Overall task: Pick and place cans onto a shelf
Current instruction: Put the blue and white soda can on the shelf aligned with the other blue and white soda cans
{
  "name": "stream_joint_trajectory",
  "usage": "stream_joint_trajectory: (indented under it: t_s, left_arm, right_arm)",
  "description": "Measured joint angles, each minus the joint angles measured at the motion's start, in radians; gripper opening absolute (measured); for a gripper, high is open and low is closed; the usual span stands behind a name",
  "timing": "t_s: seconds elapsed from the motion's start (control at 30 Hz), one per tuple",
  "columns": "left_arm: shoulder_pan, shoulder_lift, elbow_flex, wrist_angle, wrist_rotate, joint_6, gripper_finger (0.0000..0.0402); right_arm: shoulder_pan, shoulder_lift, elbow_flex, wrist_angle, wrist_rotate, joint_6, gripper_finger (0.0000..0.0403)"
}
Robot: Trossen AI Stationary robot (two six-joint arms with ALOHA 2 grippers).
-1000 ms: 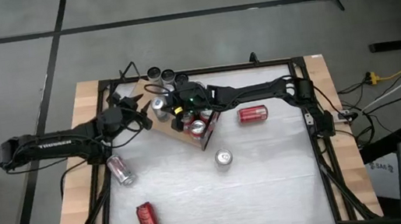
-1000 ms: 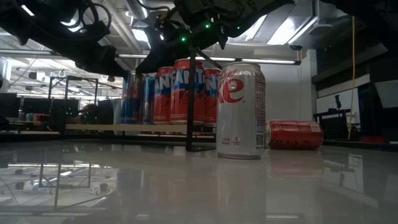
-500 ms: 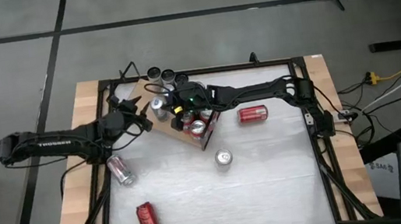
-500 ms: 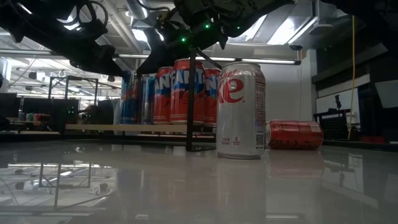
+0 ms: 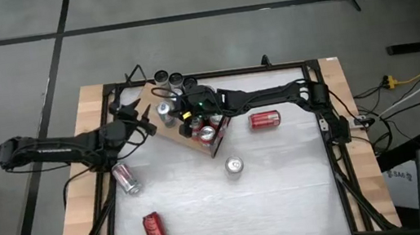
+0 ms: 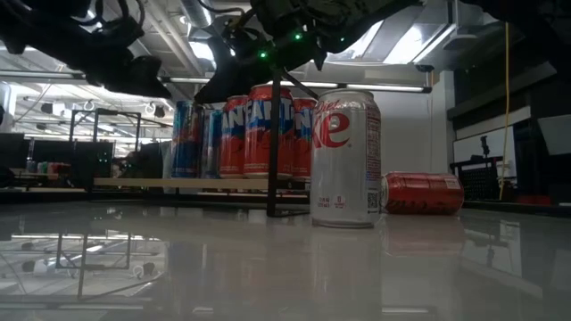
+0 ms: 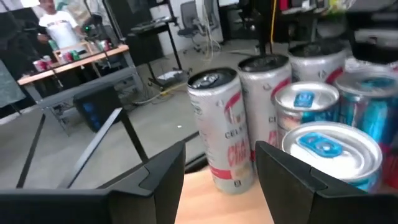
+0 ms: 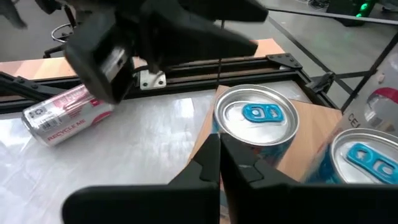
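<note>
The shelf (image 5: 173,136) is a light-brown board with a black frame, lying at the table's far left. Several cans stand on it, red and blue-and-silver (image 6: 259,134). My left gripper (image 5: 146,120) is open and empty just left of the shelf. Between its fingers (image 7: 221,171) a silver can (image 7: 217,124) stands farther off, untouched. My right gripper (image 5: 183,115) is shut above the shelf, in front of a can with a blue tab (image 8: 256,118). A silver can (image 5: 235,165) stands upright mid-table. My right gripper's shut fingers (image 8: 211,155) stand at the near rim (image 8: 231,144) of the blue-tab can, coming from the table's right. I cannot tell whether they touch it.
A red can (image 5: 265,119) lies right of the shelf. A silver can (image 5: 126,179) and a red can (image 5: 154,230) lie on the near left. Three cans (image 5: 176,79) stand at the far edge. People and desks show in the room beyond (image 7: 56,25).
My left gripper has drawn back from the cans on the shelf toward the table's left edge and has risen a little. My right gripper and the cans have kept still.
</note>
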Motion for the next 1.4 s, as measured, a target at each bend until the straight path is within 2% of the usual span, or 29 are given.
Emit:
stream_joint_trajectory:
  t_s: [0.2,0.4,0.53,0.63,0.73,0.83,1.1,1.4]
  left_arm:
    - [-0.079,-0.094,0.015,0.013,0.047,0.002,0.0188]
    - [-0.183,-0.143,0.047,0.007,0.237,-0.025,0.0188]
    - [-0.241,-0.129,0.047,-0.103,0.338,-0.194,0.0188]
    - [-0.27,-0.105,0.046,-0.221,0.376,-0.361,0.0188]
    - [-0.286,-0.064,0.046,-0.3,0.39,-0.48,0.0188]
    - [-0.288,-0.002,0.046,-0.313,0.394,-0.53,0.0188]
    - [-0.258,0.182,0.046,-0.213,0.351,-0.519,0.0188]
    - [-0.183,0.307,0.046,-0.087,0.336,-0.497,0.0188]
  right_arm:
    - [0.0,-0.094,0.001,-0.132,-0.001,-0.029,0.0001]
    - [0.002,-0.229,0.002,-0.311,-0.001,-0.056,0.0001]
    - [0.002,-0.297,0.002,-0.407,0.002,-0.056,0.0001]
    - [0.002,-0.333,0.002,-0.477,0.002,-0.056,0.0001]
    - [0.002,-0.357,0.002,-0.506,0.011,-0.056,0.0001]
    - [0.001,-0.364,0.002,-0.501,0.031,-0.056,0.0001]
    - [0.0,-0.364,-0.001,-0.503,0.035,-0.056,0.0001]
    - [0.0,-0.363,-0.001,-0.502,0.035,-0.056,0.0001]
